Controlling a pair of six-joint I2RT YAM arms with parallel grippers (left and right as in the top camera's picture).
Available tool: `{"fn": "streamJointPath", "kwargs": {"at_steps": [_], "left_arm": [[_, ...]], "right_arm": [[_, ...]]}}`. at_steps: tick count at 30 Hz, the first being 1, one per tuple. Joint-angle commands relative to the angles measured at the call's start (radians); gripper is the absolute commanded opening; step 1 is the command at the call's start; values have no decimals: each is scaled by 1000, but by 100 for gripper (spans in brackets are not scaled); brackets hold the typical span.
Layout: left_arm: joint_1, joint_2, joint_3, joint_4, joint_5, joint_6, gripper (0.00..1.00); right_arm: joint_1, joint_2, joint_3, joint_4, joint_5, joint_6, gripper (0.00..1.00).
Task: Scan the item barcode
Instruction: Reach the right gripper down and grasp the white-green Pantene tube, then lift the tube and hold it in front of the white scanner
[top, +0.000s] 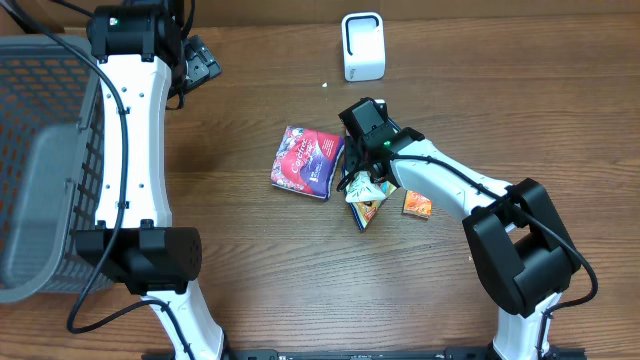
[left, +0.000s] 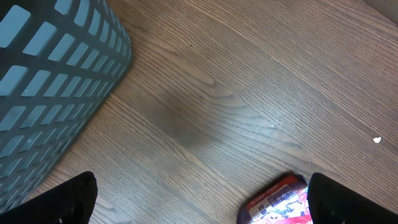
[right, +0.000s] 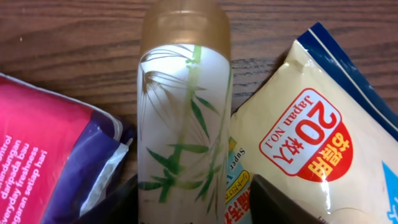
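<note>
- The right gripper (right: 194, 186) is low over the cluster of items in the middle of the table (top: 500, 100); its jaws are partly apart and sit astride the bottle (right: 183, 112), one finger on each side
- In the right wrist view the left-hand finger (right: 121, 199) is right against the bottle's side, while the other finger (right: 280, 202) has a narrow gap to it; the bottle is not clamped
- The bottle is white with a green bamboo print and a tan cap; it lies on its side on the wood, cap pointing away from the gripper
- It lies between a pink packet (right: 43, 143) on one side and a pale pouch (right: 311, 143) with a red round label on the other; the pouch touches or slightly overlaps the bottle's lower part
- From overhead the gripper hides part of the bottle; a small orange packet (top: 417, 205) lies just beside the pouch
- The white scanner (top: 363, 45) stands upright at the far edge, well apart from the cluster
- The left gripper (left: 200, 186) hangs over bare wood near the grey basket (left: 50, 81); its jaws are spread wide with nothing between them
</note>
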Motion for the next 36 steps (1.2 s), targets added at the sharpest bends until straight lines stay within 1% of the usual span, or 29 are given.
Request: {"fn": "streamJointPath", "kwargs": {"at_steps": [1, 4, 6, 8, 13, 19, 25, 29, 33, 36], "left_arm": [[2, 16, 7, -3, -3, -13, 100], [2, 16, 7, -3, -3, -13, 100], [2, 16, 7, -3, -3, -13, 100], [2, 16, 7, -3, -3, -13, 100], [2, 16, 7, -3, -3, -13, 100], [2, 16, 7, -3, -3, -13, 100], [2, 16, 7, -3, -3, -13, 100], [2, 16, 7, -3, -3, -13, 100], [2, 16, 7, -3, -3, -13, 100], [2, 16, 8, -3, -3, -13, 100]], "right_arm": [[4, 5, 6, 10, 16, 1, 39], [3, 5, 6, 11, 15, 2, 30], [3, 5, 7, 12, 15, 5, 21], [3, 5, 18, 2, 15, 5, 4], [3, -3, 64, -41, 28, 4, 4], [-4, -24, 166, -116, 139, 2, 4], [-40, -47, 290, -101, 217, 0, 4], [-80, -47, 348, -18, 217, 0, 4], [-122, -43, 351, 156, 209, 2, 4], [-133, -26, 350, 292, 166, 1, 4]]}}
